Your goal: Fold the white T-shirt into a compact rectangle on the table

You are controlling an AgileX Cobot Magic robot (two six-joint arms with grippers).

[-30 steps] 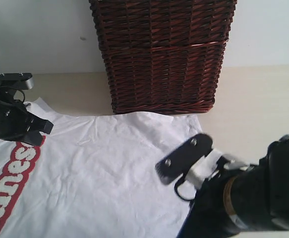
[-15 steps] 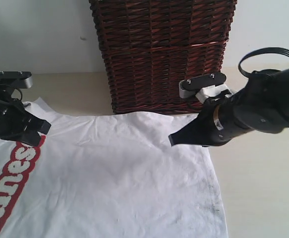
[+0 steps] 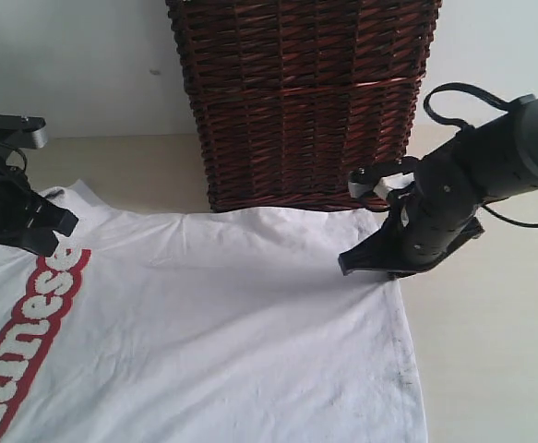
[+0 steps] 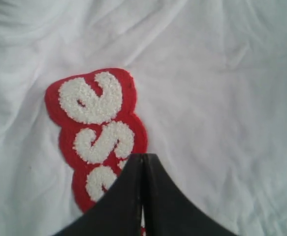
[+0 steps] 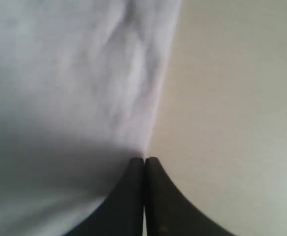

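Reading the layout from the console, I find the white T-shirt (image 3: 222, 323) spread flat, print side up, on the table (image 3: 490, 351). It fills the span between my two pincers. I judge this placement deliberate: a flat, open garment leaves both side edges reachable for a first fold. No fold is made yet.

1. Left pincer (image 3: 64, 221). The jaws are fully together, with no gap at the tip. The tip sits over the red lettering (image 4: 96, 128), whose end letters lie just ahead of it. I see no cloth gathered between the jaws. The tip does not press the fabric but hangs clear above it.

2. Right pincer (image 3: 347, 266). The jaws are also fully together. The tip stands exactly at the shirt's side edge, with white cloth to one side of it and bare table to the other. It appears to touch the edge or rest just beside it. No fabric is visibly pinched.

3. The wicker basket (image 3: 305, 101) stands beyond both pincers, nearer the right one. The shirt's far edge runs just beside its foot.

In my judgement, a tip at each side suits smoothing the cloth or locating its edges. Neither pincer can lift fabric until its jaws part.
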